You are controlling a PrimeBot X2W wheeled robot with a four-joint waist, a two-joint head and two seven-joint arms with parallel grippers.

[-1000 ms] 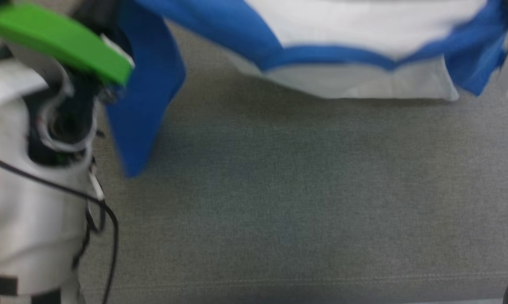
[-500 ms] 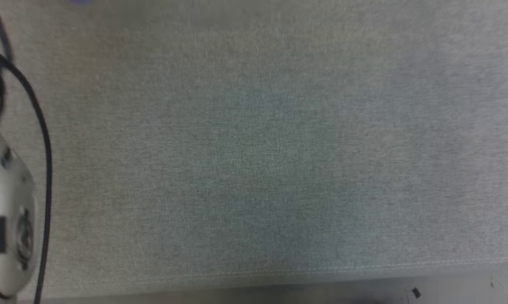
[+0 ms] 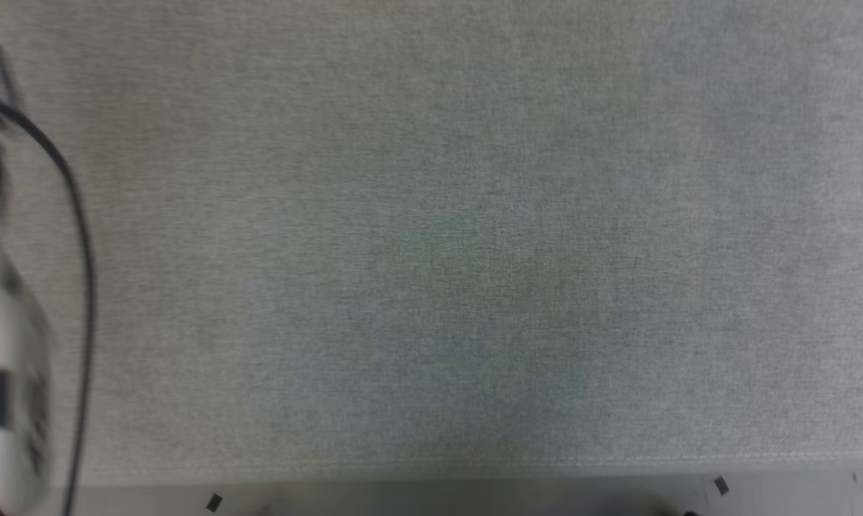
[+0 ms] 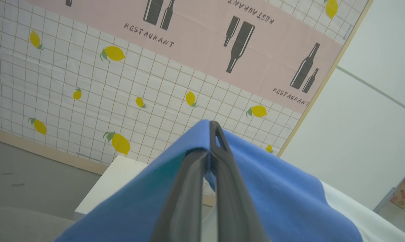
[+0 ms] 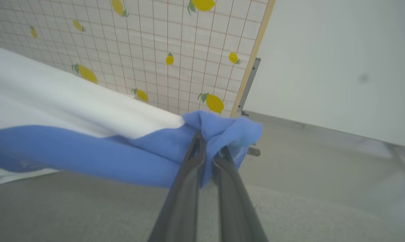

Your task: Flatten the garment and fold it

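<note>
garment: soft white T-shirt with bright blue sleeves and blue band (image 5: 71, 97), held up off the surface and strung between the two grippers. Blue cloth at both pinch points, white body spanning between them.
left gripper: (image 4: 208, 144) long dark fingers clamped together on a fold of blue cloth. The cloth drapes down both sides of the fingers, and a white panel shows at that view's lower right.
right gripper: (image 5: 210, 143) pinched tight on a bunched wad of blue cloth, which puffs out past the fingertips.
worktop: flat grey woven-cloth worktop (image 3: 431, 251), under the shirt in the right wrist view. A white edge hangs low near it at that view's left; can't tell if it touches.
left arm: pale forearm (image 3: 5, 373), blurred at the head view's left edge, thin black cable (image 3: 80, 236) looping beside it.
background: white tiled wall sheet with yellow lemons and a pink bottle-print band (image 4: 88, 90) beyond the left gripper, so those fingers aim up and outward, not down at the worktop.
step: my read is the flatten stage. Shirt is up and spread wide, not yet laid down, no fold started.
next move: calls for both grippers to come down to the worktop together with the span kept taut. Hanging edge should land first, then drag to smooth the rest. Let go only once the cloth lies flat.
watch: the right grasp is a wad, so that sleeve will likely land crumpled and need a re-grasp. Uneven lowering would skew the shirt.
</note>
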